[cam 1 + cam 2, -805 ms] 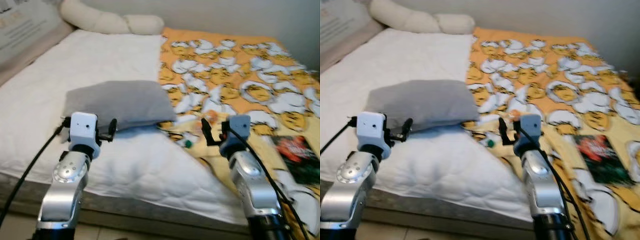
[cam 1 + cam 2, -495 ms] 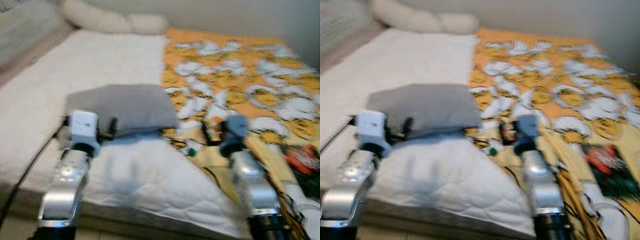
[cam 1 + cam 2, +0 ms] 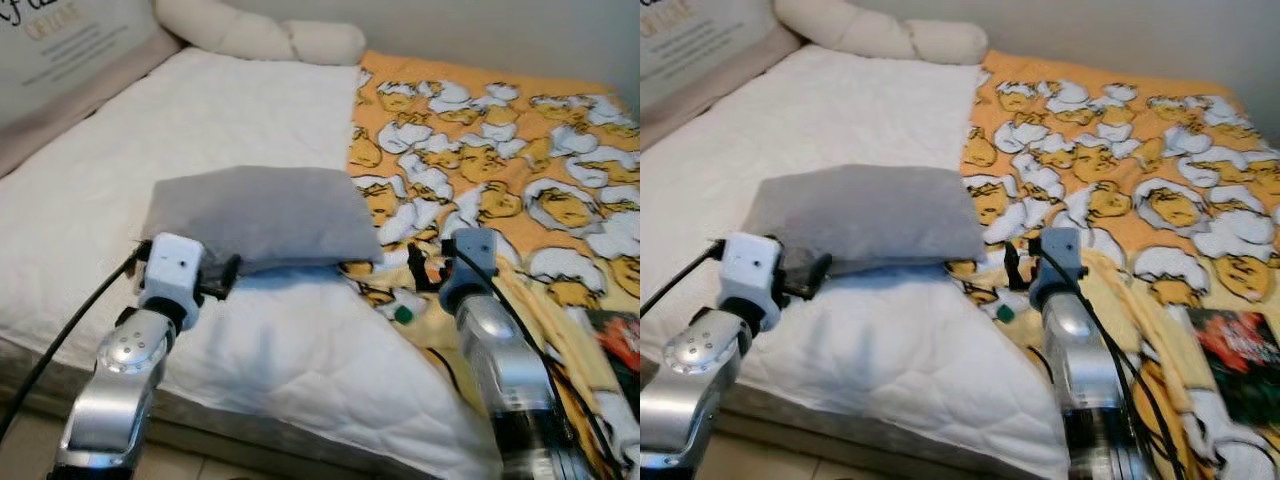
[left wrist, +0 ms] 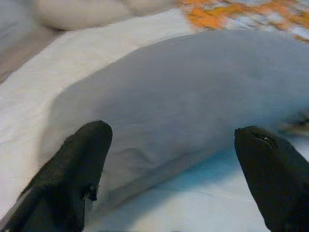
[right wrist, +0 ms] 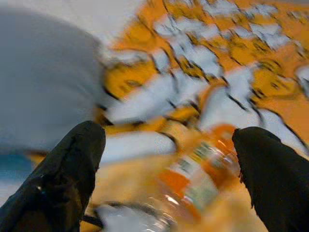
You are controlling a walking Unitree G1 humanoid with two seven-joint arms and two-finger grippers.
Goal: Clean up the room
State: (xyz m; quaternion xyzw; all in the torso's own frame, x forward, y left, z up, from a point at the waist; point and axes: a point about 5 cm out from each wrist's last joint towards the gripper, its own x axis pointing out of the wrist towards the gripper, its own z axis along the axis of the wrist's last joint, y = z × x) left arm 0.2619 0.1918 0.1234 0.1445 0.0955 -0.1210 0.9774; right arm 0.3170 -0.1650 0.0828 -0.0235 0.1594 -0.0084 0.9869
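Note:
A grey pillow [image 3: 260, 215] lies on the white quilted bed [image 3: 200, 120]. My left gripper [image 3: 226, 276] hovers just before the pillow's front edge, and in the left wrist view it [image 4: 171, 145] is open with the pillow [image 4: 183, 92] between and beyond its fingers. A small plastic bottle [image 3: 403, 307] with a green cap and an orange label lies on the yellow patterned blanket [image 3: 500, 150], beside the pillow's right corner. My right gripper [image 3: 420, 272] is above that bottle. The right wrist view shows it [image 5: 171, 140] open over the blurred bottle [image 5: 193, 179].
A long cream bolster [image 3: 260, 35] lies at the head of the bed, with a printed cushion [image 3: 60, 45] at the far left. A dark red and green book [image 3: 1235, 365] rests on the blanket at the right. The mattress's front edge [image 3: 250, 440] runs just below my arms.
The whole picture has shifted and sharpened as my head moved; the bed sits slightly further right in view. Both grippers keep their places by the pillow and bottle, still open.

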